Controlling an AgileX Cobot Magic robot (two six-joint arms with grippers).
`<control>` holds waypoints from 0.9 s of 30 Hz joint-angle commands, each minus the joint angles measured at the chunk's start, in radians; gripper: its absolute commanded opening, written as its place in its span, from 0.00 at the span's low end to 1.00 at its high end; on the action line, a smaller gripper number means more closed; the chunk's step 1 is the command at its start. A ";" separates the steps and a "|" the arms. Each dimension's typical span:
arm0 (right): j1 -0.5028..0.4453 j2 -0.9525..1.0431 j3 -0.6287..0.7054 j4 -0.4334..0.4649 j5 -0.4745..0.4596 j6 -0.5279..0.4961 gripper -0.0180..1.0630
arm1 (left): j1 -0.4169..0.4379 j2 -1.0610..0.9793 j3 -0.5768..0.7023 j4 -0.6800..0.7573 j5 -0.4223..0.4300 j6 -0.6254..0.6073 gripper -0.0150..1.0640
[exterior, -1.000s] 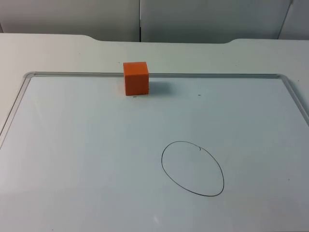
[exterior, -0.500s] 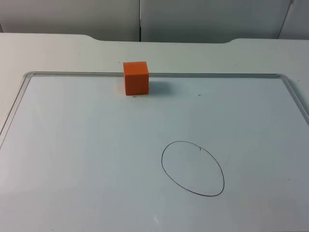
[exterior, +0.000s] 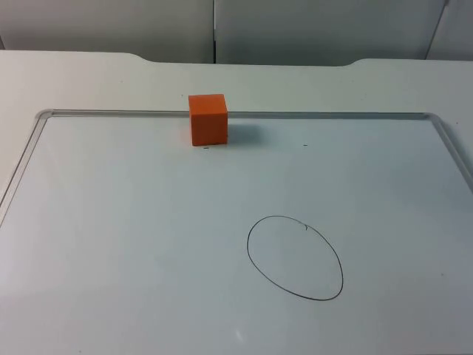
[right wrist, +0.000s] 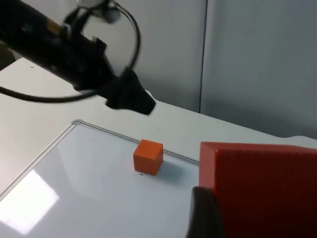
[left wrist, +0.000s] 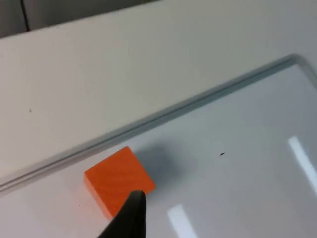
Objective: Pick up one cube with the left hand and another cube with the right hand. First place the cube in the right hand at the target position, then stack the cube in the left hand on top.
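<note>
Between the right hand's [right wrist: 233, 218] fingers a red-orange cube [right wrist: 260, 186] sits pinched, held above the surface. Left hand [right wrist: 130, 96] hovers near the second cube [exterior: 208, 118]; its spread I cannot tell. Next: grasping that cube, then the drawn oval [exterior: 295, 257].

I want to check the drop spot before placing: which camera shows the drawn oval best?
The top view: the drawn oval lies whole and unobstructed on the whiteboard. The wrist views look at the orange cube near the board's far edge instead.
</note>
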 commanded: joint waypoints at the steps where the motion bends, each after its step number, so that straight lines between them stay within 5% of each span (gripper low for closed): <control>1: 0.001 -0.005 0.003 -0.007 -0.025 0.000 0.01 | -0.035 0.104 -0.096 0.072 0.065 -0.070 0.93; 15: 0.001 -0.005 0.003 -0.007 -0.015 0.000 0.01 | -0.042 0.457 -0.485 0.262 0.335 -0.309 0.93; 27: 0.001 -0.005 0.003 -0.007 0.026 -0.012 0.01 | -0.030 0.540 -0.510 0.305 0.284 -0.436 0.93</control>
